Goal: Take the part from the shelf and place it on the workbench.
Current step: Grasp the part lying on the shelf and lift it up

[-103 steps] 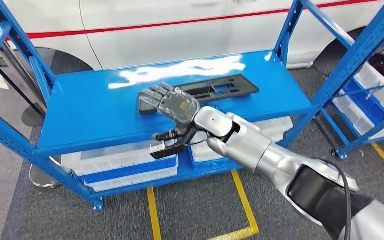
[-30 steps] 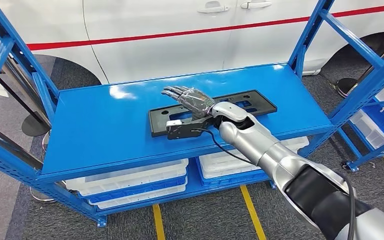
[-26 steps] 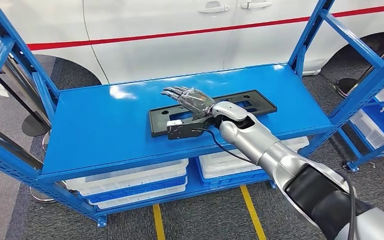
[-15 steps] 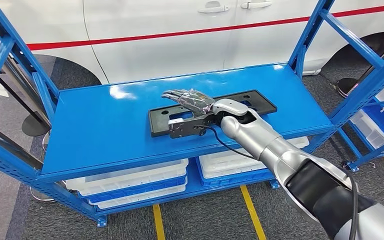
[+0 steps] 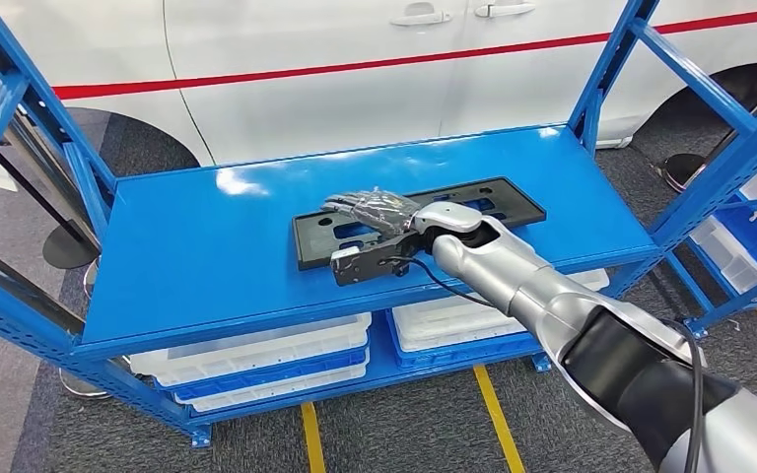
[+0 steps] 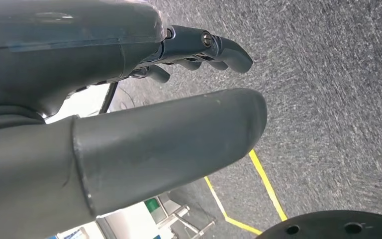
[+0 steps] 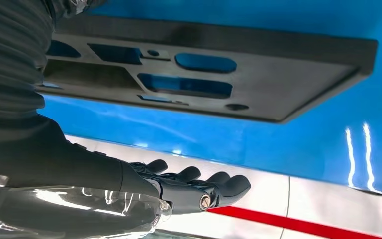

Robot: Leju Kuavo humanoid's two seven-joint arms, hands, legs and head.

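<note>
- The part (image 5: 416,219), a flat black panel with cut-outs, lies flat on the shelf (image 5: 207,246), on its upper blue deck, right of centre.
- In the right wrist view the part (image 7: 258,74) shows oblong openings with the blue deck visible through them.
- My right hand (image 5: 375,209) is above the part's left half, palm toward it, fingers (image 7: 219,186) extended and slightly curled. It holds nothing. I cannot tell whether it touches the part.
- My right arm (image 5: 552,315) reaches in from the lower right, across the shelf's front edge.
- My left hand (image 6: 129,99) hangs over the grey floor (image 6: 328,99), thumb and fingers apart, nothing between them.
- White bins (image 5: 256,357) sit on the shelf's lower deck.
- A white car (image 5: 355,59) with a red stripe stands behind the shelf.
- Yellow lines (image 5: 493,414) mark the floor in front.
</note>
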